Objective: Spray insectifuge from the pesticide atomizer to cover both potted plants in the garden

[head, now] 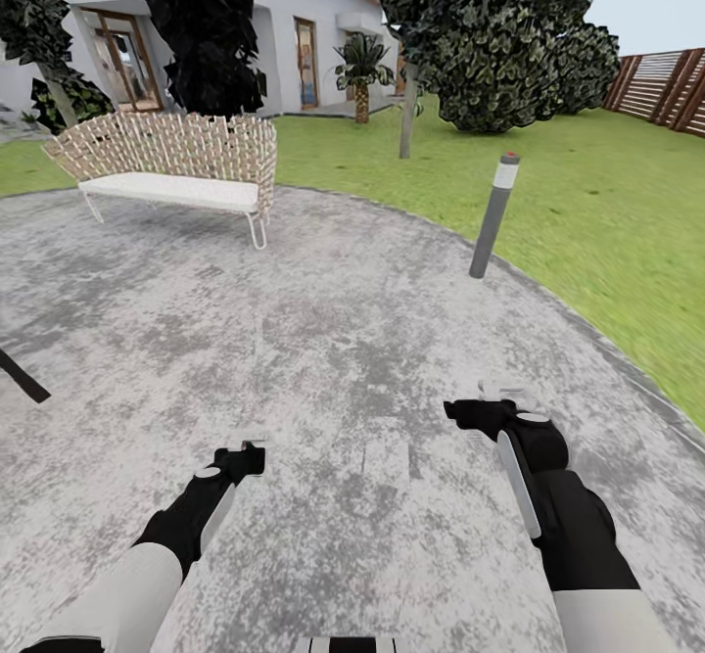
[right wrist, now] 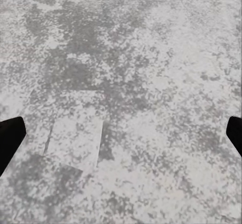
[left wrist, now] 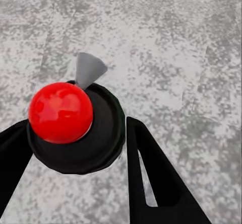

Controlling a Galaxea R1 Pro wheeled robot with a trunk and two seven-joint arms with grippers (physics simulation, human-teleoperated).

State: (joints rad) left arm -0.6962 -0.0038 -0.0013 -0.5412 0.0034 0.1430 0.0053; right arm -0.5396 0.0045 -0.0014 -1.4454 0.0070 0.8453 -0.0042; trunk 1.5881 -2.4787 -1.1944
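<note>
red-topped atomizer (left wrist: pixel 70 126) between left jaws; right jaws wide apart

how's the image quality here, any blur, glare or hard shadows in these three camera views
Head view: flat, even daylight with no hard shadows; the bollard light and lawn look soft and smeared. Left wrist view: a glossy highlight on the red ball. Right wrist view: the mottled paving is blotchy and soft, without glare.

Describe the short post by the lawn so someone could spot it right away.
Start at the round grey paved patio and follow its right-hand edge to the grass. The bollard post stands there, leaning slightly. It is a slim grey pole with a white band and a red cap, away from the wicker bench.
</note>
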